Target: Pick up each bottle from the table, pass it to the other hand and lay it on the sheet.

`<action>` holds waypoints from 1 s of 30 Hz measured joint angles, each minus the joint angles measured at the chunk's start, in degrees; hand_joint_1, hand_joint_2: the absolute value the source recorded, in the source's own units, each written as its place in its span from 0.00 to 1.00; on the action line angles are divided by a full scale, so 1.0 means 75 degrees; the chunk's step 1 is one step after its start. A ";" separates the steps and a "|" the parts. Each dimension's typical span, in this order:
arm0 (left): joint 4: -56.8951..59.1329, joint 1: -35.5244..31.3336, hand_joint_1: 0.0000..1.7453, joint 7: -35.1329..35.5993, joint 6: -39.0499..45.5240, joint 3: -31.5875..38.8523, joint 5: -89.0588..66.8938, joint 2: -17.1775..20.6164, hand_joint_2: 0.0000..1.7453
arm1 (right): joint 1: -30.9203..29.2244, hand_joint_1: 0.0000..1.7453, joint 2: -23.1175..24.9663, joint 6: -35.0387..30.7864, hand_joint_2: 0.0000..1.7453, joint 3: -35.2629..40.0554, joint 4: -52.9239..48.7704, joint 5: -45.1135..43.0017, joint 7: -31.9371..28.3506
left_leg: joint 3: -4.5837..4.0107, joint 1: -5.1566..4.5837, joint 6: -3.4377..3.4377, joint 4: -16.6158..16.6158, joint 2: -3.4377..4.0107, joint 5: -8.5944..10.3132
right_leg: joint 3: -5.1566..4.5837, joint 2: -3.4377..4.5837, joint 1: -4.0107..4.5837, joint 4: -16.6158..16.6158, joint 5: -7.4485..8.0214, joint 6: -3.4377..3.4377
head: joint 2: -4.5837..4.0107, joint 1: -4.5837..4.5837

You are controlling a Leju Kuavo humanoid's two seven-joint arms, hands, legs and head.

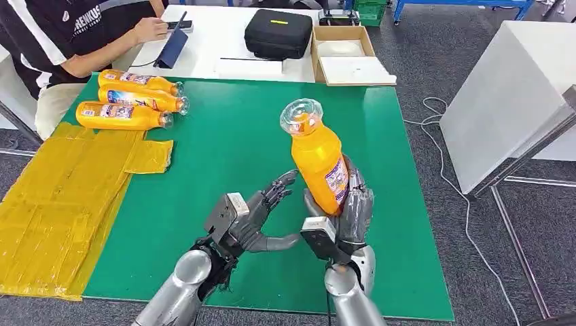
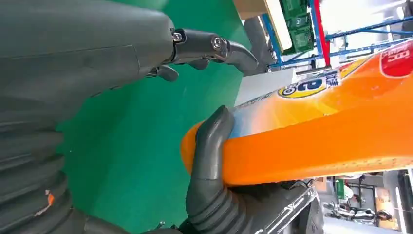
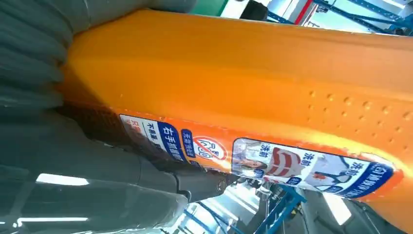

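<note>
your right hand (image 1: pixel 343 214) is wrapped around the lower part of the orange bottle (image 1: pixel 318 157), holding it upright above the table with the forearm rising from below. your left hand (image 1: pixel 261 216) sits just beside it, fingers spread and reaching toward the bottle, its thumb (image 2: pixel 207 165) clear of the bottle's base.

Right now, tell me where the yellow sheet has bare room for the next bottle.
The yellow sheet is bare from the three laid bottles down to its near edge. Its far end, by the seated person, is crowded. The right hand holds the upright bottle over green mat.
</note>
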 measured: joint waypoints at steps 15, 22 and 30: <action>0.0178 -0.0456 0.00 0.0324 0.0289 -0.0076 0.1122 -0.0455 1.00 | -0.0156 1.00 0.0245 0.0000 1.00 -0.0006 0.0554 0.1040 0.0017 | -0.0001 -0.0001 0.0000 0.0000 -0.0002 0.0001 | 0.0000 -0.0001 -0.0001 0.0000 0.0001 0.0001 | 0.0000 0.0000; 0.0312 -0.0695 0.00 0.0350 0.0516 -0.0085 0.1396 -0.0641 1.00 | -0.0154 1.00 0.0248 0.0000 1.00 0.0090 0.0612 0.1224 0.0387 | -0.0002 0.0000 0.0000 0.0000 -0.0001 0.0000 | 0.0000 0.0000 -0.0001 0.0000 0.0001 0.0000 | 0.0000 0.0000; 0.0315 -0.0850 0.00 0.0402 0.0574 -0.0061 0.1489 -0.0705 1.00 | -0.0175 1.00 0.0248 0.0000 1.00 0.0227 0.0697 0.1329 0.0612 | -0.0001 0.0000 0.0000 0.0000 0.0000 0.0001 | 0.0000 0.0000 0.0000 0.0000 0.0001 0.0000 | 0.0000 0.0000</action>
